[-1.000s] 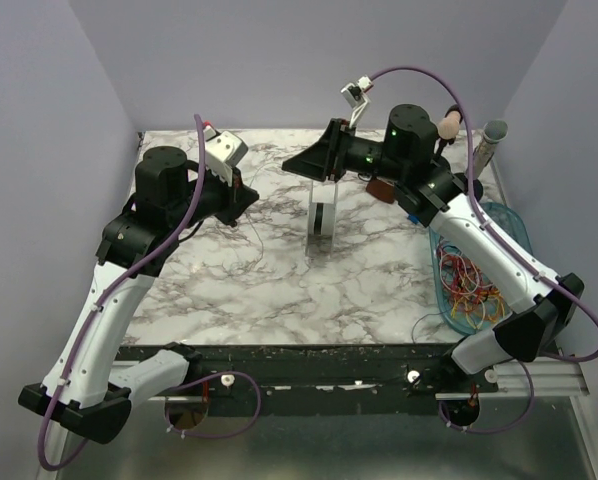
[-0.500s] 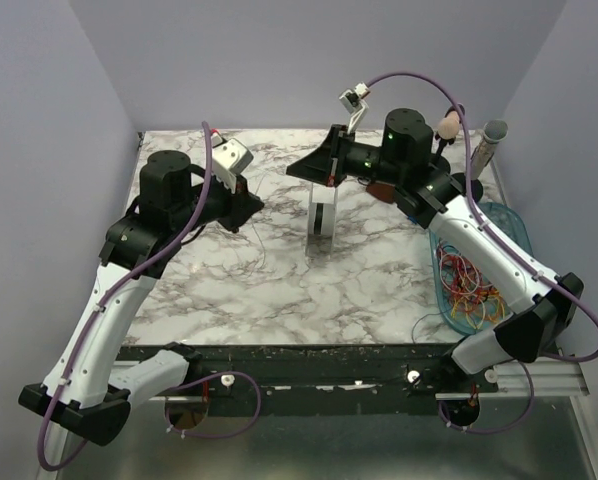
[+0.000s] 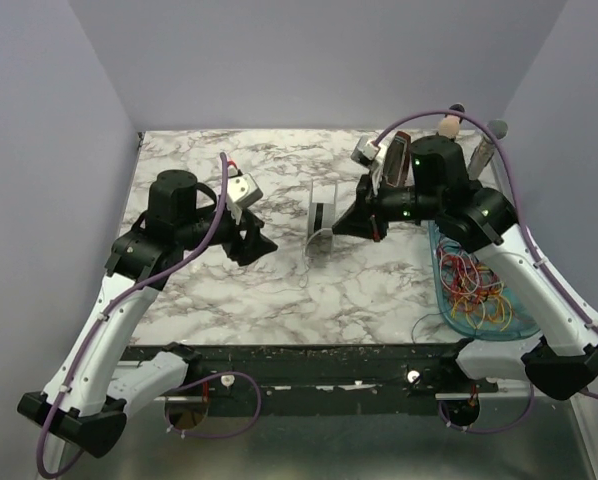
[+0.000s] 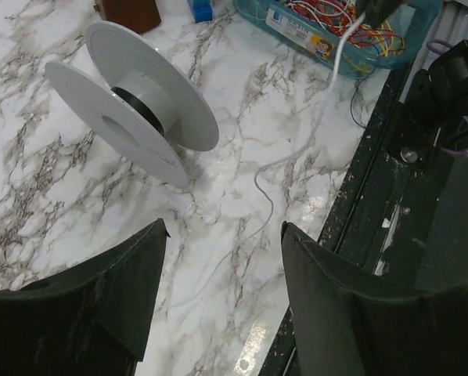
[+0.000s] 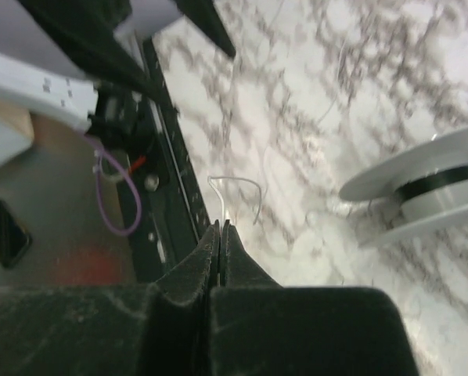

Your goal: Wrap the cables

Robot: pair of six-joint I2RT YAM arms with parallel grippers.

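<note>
A tangle of red, orange, yellow and green cables (image 3: 469, 285) lies in a clear teal bin (image 3: 481, 328) at the right; the left wrist view shows the cables (image 4: 336, 16) in its top corner. A white spool (image 3: 322, 215) with a dark core stands at mid-table. My right gripper (image 5: 221, 225) is shut on a thin white cable (image 5: 242, 182) whose end curls out past its tips. In the top view the right gripper (image 3: 339, 230) hangs just right of the spool. The white cable (image 4: 267, 205) trails across the marble. My left gripper (image 4: 222, 227) is open and holds nothing, left of the spool.
A brown block (image 4: 131, 11) and a small blue item (image 4: 202, 9) sit behind the spool (image 4: 132, 110). Upright tubes (image 3: 484, 150) stand at the back right corner. The table's dark front rail (image 4: 390, 196) lies close to the left gripper (image 3: 264, 243).
The right arm swung from behind the spool down to its front right side and its jaws closed on the white cable. The left gripper opened and moved toward the front centre.
</note>
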